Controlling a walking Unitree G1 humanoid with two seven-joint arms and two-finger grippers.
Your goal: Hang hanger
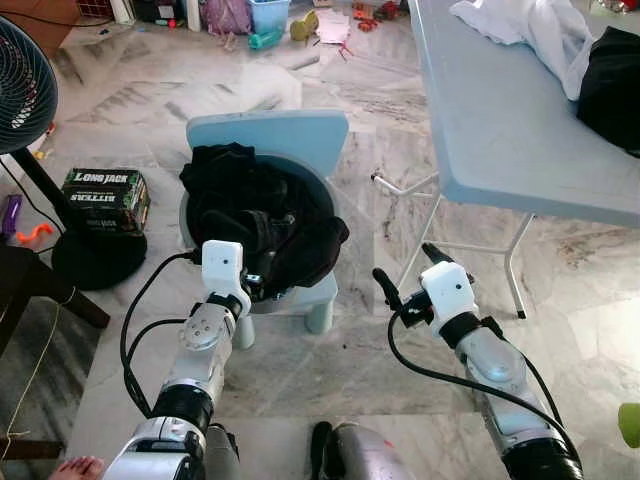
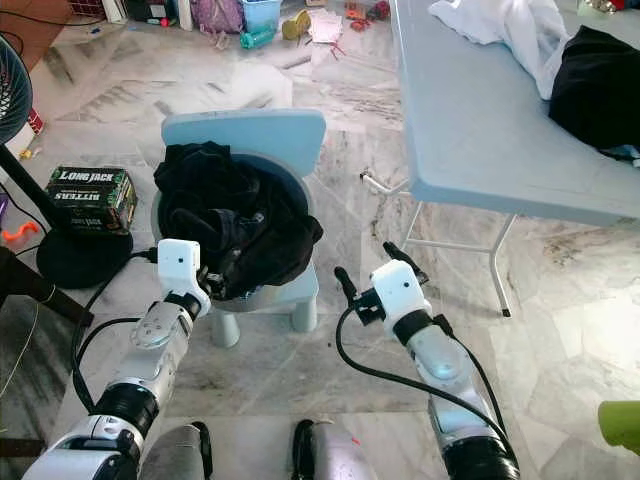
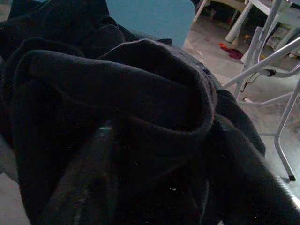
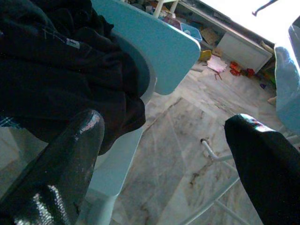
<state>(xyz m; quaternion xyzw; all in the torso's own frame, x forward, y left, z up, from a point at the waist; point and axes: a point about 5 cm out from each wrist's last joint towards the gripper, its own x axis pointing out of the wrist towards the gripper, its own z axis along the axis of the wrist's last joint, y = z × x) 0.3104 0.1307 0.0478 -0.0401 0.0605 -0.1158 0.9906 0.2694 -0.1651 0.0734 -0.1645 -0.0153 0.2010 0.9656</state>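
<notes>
A small light blue chair [image 1: 290, 135] stands on the marble floor [image 1: 380, 340] in front of the robot. A heap of black clothes [image 1: 255, 215] lies piled in a round tub on its seat and spills over the front edge. I cannot pick out a hanger in that dark heap, so I cannot tell where it is.

The left gripper [image 1: 262, 284] is pushed into the front of the black clothes, low on the pile. In the left wrist view the dark cloth [image 3: 117, 108] folds all around the fingers [image 3: 89, 187], and they are too buried to tell if they are wide, narrow or holding something.

The right gripper [image 1: 406, 272] hangs in the air to the right of the chair, near it but not touching it. Its 2 black fingers [image 4: 61, 168] are spread wide with nothing between them. The right wrist view looks past them to the chair's back and the clothes.

On the robot's right stands a light blue folding table [image 1: 500, 110] with white legs. A white cloth [image 1: 530, 30] and a black cloth [image 1: 612, 85] lie on its far part. On the left are a standing fan [image 1: 25, 90] with a round black base, and a dark box [image 1: 105, 198] just beside that base. Toys and small things lie scattered on the floor far away.
</notes>
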